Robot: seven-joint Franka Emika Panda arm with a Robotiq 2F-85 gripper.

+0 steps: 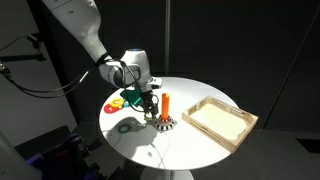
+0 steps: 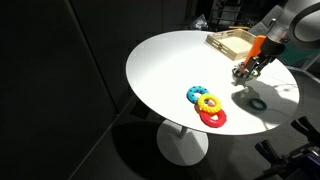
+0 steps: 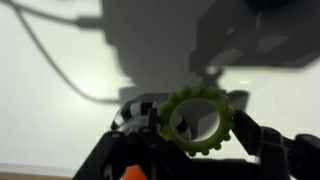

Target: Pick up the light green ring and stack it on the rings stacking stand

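Observation:
My gripper (image 3: 198,138) is shut on the light green ring (image 3: 197,122), which has a knobbly rim and sits between the two dark fingers. The rings stacking stand shows just beside it: its black-and-white base (image 3: 134,112) lies behind the left finger, and the orange peg tip (image 3: 130,172) is at the bottom edge. In both exterior views the gripper (image 1: 152,110) (image 2: 246,68) hangs low right next to the upright orange peg (image 1: 166,104) (image 2: 257,48). The ring is not over the peg.
A red, yellow and blue ring cluster (image 1: 124,100) (image 2: 208,105) lies on the round white table (image 1: 190,150). A darker teal ring (image 1: 125,125) (image 2: 258,103) lies near the stand. A shallow wooden tray (image 1: 220,120) (image 2: 232,42) stands beyond the stand.

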